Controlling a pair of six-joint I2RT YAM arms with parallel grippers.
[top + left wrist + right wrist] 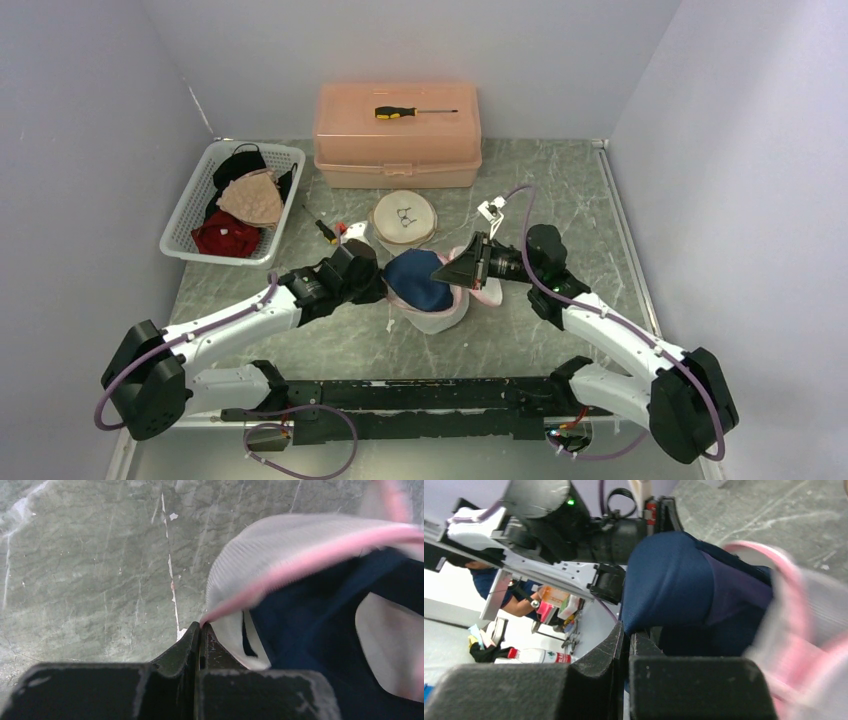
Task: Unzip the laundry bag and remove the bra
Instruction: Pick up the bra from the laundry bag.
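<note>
**Bag open mid-bench, bra half out, both hands closed**

Room: pale lilac walls (pixel 90 120) close in on the left, back and right. Bench (pixel 560 200) is grey-green marbled stone with pale veins and a few white chips.

Big items: a salmon-pink lidded box (pixel 398 140) stands against the back wall. A white slatted basket (pixel 190 210) sits in the back-left corner, well apart from the work, holding black, beige and red garments (pixel 250 198).

Centre: the laundry bag (pixel 440 318), white mesh with pink trim, lies between the two arms with its mouth open. The navy bra (pixel 415 280) bulges out of it, one cup up and clear of the mesh.

Left hand (pixel 201 630): fingers pressed together, pinching the bag's pink-trimmed edge.

Right hand (pixel 628 636): fingers pressed together, nipping the lower edge of the bra cup. In its own view the left arm's wrist crowds in just behind the cup, and the bag's trim blurs across the right side.

Smaller: a round cream pouch (pixel 405 216) printed with a bra outline lies between box and bag. A yellow-and-black-handled screwdriver (pixel 412 111) rests on the box lid.
</note>
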